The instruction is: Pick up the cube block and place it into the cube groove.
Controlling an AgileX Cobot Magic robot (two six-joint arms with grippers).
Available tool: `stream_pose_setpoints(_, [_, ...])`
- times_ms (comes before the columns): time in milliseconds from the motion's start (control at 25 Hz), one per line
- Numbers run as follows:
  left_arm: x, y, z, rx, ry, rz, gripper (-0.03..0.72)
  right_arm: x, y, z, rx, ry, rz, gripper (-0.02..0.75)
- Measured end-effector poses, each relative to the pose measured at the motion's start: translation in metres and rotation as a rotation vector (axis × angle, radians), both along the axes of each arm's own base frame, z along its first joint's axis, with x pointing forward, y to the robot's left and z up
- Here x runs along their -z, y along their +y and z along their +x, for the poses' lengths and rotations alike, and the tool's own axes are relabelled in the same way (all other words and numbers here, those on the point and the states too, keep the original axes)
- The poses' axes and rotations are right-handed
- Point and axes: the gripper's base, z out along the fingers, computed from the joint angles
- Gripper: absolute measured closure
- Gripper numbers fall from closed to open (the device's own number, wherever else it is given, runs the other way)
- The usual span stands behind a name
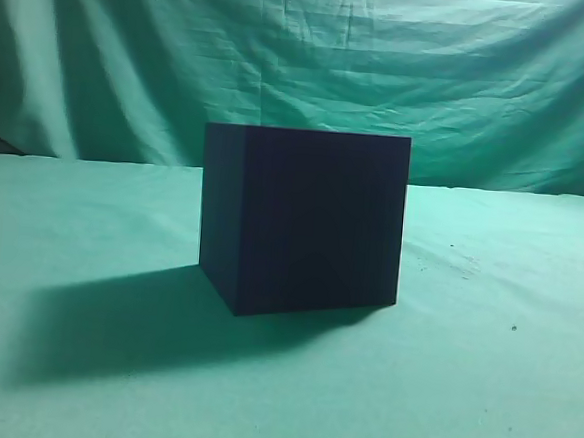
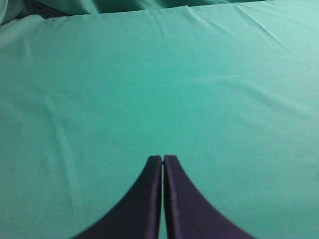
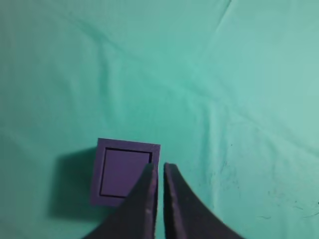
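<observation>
Cube groove sits on tabletop (image 3: 239, 74), just left of right gripper (image 3: 158, 169); both grippers' fingers closed, empty. You open right, pinch block's opposite sides; likely light, stiff foam.

The cube groove (image 1: 307, 220), a large matte navy-black box, stands upright at the centre of the exterior frame. In the right wrist view's lower left, its purple top (image 3: 124, 172) shows an inset square outline.
</observation>
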Motion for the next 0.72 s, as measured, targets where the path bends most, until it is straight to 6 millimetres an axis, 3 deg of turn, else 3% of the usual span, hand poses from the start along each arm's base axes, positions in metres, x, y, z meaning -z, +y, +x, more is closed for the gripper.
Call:
stream_pose_setpoints(120, [0.0, 0.0, 0.0, 0.0, 0.0, 0.0, 0.688, -0.03, -0.024, -0.022, 0.001, -0.069, 0.072, 0.738])
stream_pose_setpoints(280, [0.0, 0.0, 0.0, 0.0, 0.0, 0.0, 0.688, -0.046, -0.059, -0.055, -0.001, -0.11, 0.129, 0.738])
stream_pose_setpoints(440, [0.0, 0.0, 0.0, 0.0, 0.0, 0.0, 0.688, -0.034, -0.089, -0.083, 0.0, -0.104, 0.123, 0.738])
stream_pose_setpoints(720, [0.0, 0.0, 0.0, 0.0, 0.0, 0.0, 0.688, 0.008, -0.129, -0.126, -0.023, -0.116, 0.193, 0.738])
